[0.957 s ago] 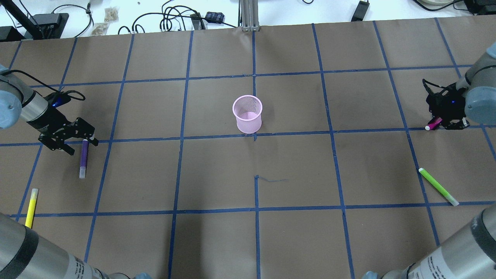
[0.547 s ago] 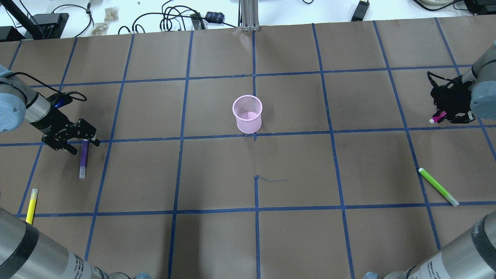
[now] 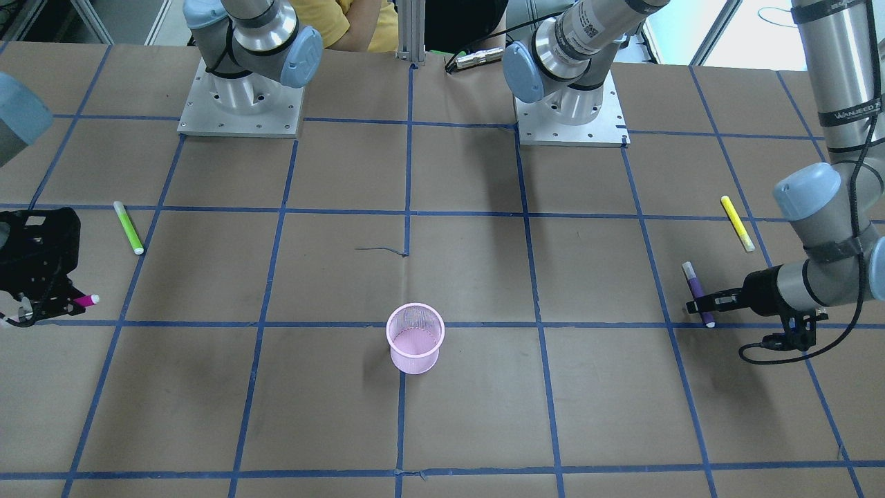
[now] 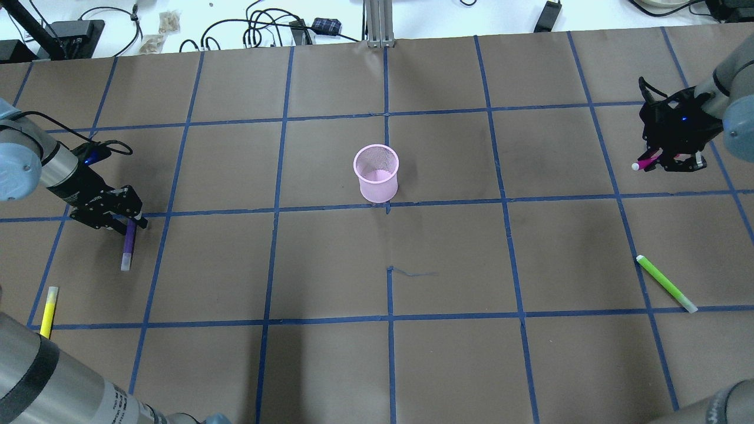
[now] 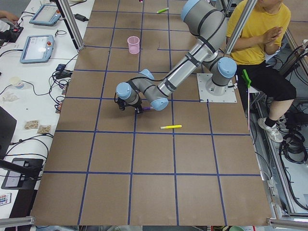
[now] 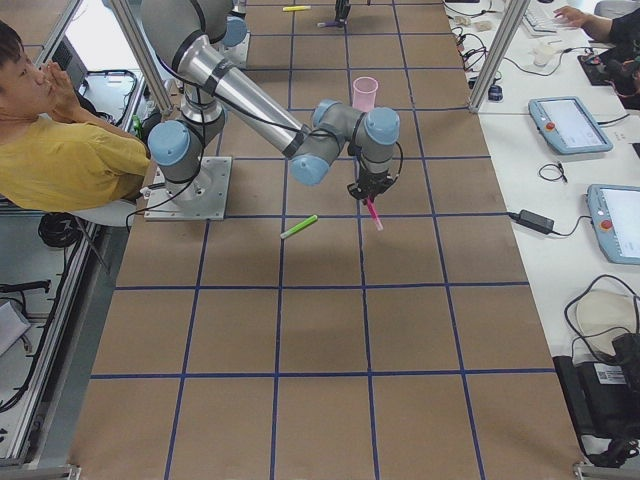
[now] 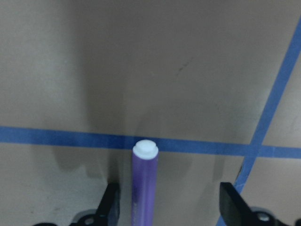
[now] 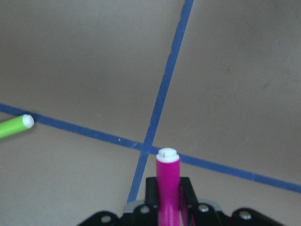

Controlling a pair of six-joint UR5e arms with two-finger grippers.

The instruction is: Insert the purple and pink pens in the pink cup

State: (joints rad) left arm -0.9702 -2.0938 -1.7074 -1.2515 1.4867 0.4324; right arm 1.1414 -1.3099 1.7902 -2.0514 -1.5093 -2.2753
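Note:
The pink mesh cup stands upright at the table's middle, also in the front view. The purple pen lies flat on the table at the left. My left gripper is open and low over its far end; in the left wrist view the pen lies between the spread fingers, nearer one of them. My right gripper is shut on the pink pen and holds it above the table at the far right; the pen sticks out past the fingers.
A yellow pen lies near the left front edge. A green pen lies on the right side, also in the right wrist view. Blue tape lines grid the brown paper. A person sits behind the robot bases.
My right gripper has risen and moved toward the far side with the pink pen. My left gripper has settled lower around the purple pen's end, which has not moved.

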